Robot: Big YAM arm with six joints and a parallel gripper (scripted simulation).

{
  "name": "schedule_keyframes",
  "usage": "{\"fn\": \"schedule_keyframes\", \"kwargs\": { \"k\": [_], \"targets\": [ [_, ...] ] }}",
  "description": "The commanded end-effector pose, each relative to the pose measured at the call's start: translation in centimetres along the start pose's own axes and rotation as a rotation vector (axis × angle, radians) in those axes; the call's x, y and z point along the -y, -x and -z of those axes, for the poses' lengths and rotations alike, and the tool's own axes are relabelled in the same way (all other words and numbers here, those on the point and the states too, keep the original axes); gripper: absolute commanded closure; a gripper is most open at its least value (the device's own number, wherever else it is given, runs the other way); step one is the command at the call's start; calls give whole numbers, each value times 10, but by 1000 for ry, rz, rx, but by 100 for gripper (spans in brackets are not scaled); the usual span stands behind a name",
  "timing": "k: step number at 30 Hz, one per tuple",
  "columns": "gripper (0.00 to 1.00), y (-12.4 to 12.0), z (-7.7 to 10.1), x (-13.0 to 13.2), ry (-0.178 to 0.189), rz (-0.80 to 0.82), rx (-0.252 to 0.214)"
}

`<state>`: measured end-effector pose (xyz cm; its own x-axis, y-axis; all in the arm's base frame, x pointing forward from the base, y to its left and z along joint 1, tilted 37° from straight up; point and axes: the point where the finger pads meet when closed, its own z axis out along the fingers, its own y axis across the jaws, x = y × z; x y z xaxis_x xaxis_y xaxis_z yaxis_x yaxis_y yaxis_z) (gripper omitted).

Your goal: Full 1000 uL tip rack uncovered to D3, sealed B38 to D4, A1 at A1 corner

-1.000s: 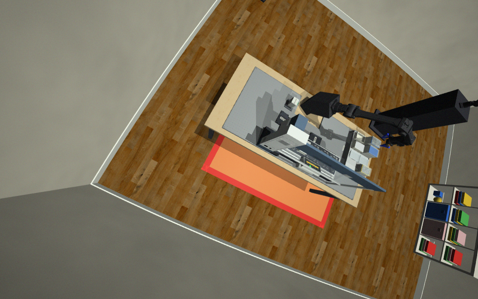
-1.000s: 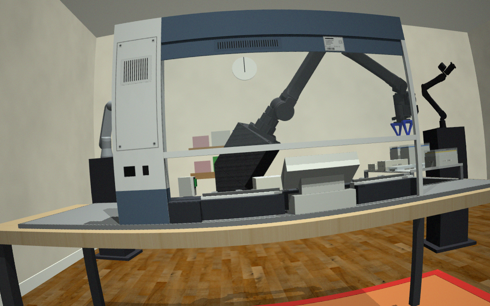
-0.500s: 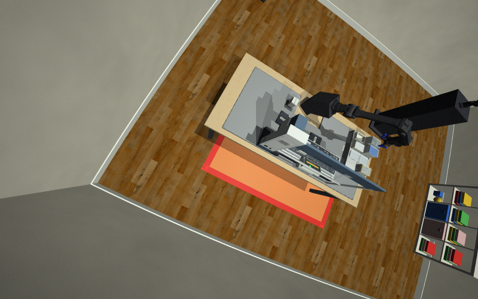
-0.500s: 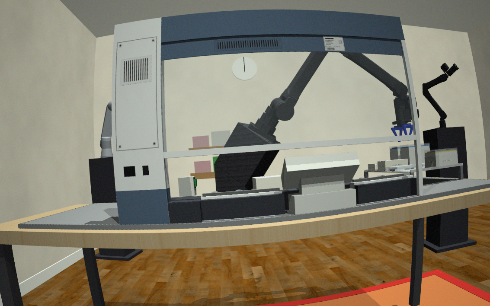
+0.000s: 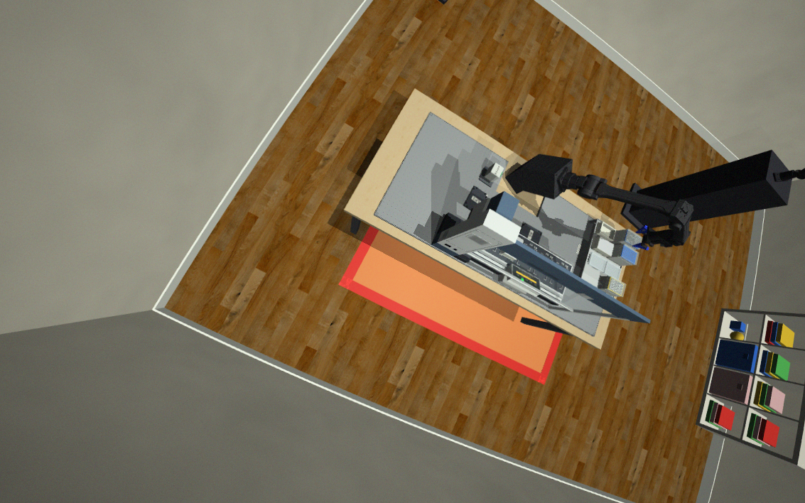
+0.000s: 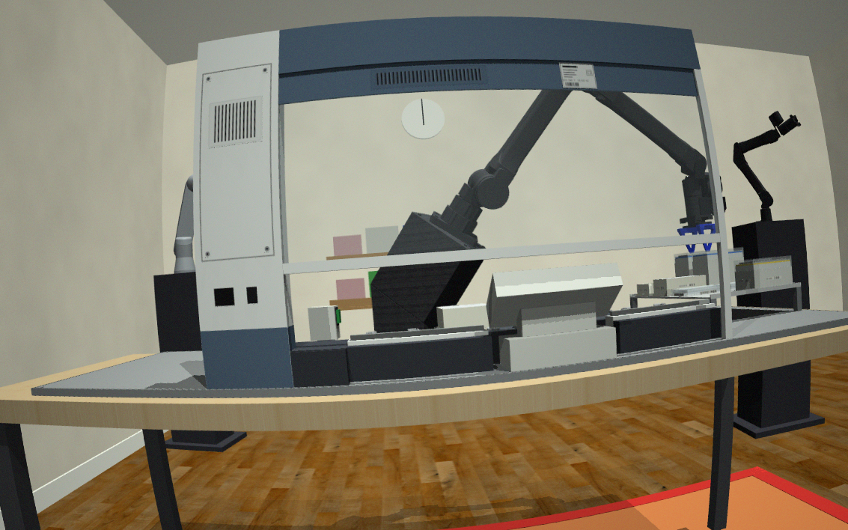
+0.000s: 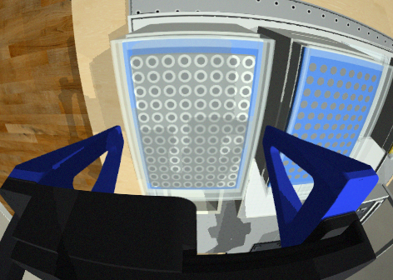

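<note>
In the wrist view a covered tip rack (image 7: 191,122) sits right below me on the shelf. Through its clear cover I see pale rings on a grey field across the whole grid, with a blue rim. My gripper (image 7: 193,133) (image 6: 697,238) (image 5: 641,237) is open, its blue fingers spread on either side of the rack's near end and a little above it. To the right stands a second rack (image 7: 333,108) showing a blue plate with dark holes and no tips. Block B38 and the size labels are not readable here.
The shelf (image 6: 775,289) (image 5: 608,259) stands at the right end of the table and carries several other boxes. The deck enclosure frame (image 6: 480,49) rises to its left. The table's edge (image 7: 89,47) and the wooden floor lie just left of the rack.
</note>
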<state>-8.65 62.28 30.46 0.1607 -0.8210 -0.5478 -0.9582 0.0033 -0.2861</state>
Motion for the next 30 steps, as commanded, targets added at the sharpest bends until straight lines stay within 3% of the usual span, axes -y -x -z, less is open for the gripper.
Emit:
{"fn": "schedule_keyframes", "kwargs": {
  "k": [1,8,30],
  "targets": [
    [0,0,-15,4,-4,5,-5],
    [0,0,-23,4,-4,5,-6],
    [0,0,-21,4,-3,7,-10]
  ]
}}
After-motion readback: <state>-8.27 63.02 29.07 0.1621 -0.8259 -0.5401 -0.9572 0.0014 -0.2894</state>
